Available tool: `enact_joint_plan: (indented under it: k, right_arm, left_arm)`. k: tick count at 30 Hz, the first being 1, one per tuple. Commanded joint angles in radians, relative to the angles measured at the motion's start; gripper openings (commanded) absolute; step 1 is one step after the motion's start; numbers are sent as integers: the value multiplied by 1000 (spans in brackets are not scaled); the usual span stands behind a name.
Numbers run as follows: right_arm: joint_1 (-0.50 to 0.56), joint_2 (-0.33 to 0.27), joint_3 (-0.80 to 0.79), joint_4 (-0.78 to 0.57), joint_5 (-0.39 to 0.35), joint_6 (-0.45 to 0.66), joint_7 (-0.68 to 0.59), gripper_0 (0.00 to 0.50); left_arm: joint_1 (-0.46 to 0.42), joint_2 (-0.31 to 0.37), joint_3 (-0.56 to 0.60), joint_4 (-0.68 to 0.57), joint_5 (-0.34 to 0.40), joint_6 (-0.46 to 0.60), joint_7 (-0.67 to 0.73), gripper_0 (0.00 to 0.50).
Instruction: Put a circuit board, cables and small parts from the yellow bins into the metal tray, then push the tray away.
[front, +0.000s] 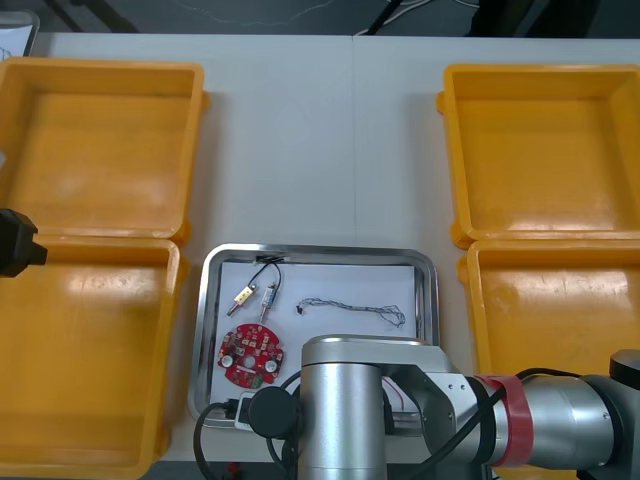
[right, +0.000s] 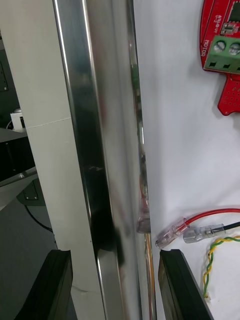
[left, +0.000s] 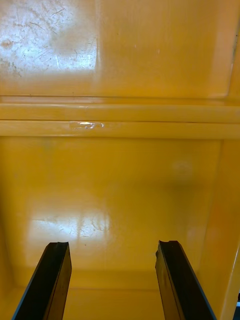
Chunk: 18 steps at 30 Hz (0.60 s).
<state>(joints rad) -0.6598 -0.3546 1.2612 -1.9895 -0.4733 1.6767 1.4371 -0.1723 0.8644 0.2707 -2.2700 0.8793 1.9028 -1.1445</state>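
— Status, left to right?

— Left yellow bins first; my left gripper hangs over them, far out to the left, fingers wide, holding nothing — idle, I judge. Middle: metal tray, long axis across the table; circuit board, blue-and-white cable and red and yellow cable lie inside.

— And the right side?

— My right gripper sits low at the tray's near rim, fingers apart astride it, one outside, one inside, gripping nothing; the whole tray lies beyond it, away from me, so I'd push straight ahead; right arm is folded across the near edge from the right.
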Motion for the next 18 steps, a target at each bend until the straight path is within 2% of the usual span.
enact_joint_plan:
  k: [1, 15, 16, 17, 18]
  right_arm:
    - [14, 36, -20, 9, 10, -9, 19, 500]
    - [19, 36, -20, 9, 19, -12, 19, 491]
    - [17, 36, -20, 9, 21, -14, 20, 418]
    - [17, 36, -20, 9, 22, -14, 20, 373]
    - [17, 36, -20, 9, 22, -14, 22, 261]
  left_arm:
    - [20, -13, 33, -29, 7, 9, -77, 500]
    - [20, -13, 33, -29, 7, 9, -77, 500]
    - [20, -13, 33, -29, 7, 9, -77, 500]
    - [20, -13, 33, -29, 7, 9, -77, 500]
    - [20, -13, 33, -29, 7, 9, -77, 500]
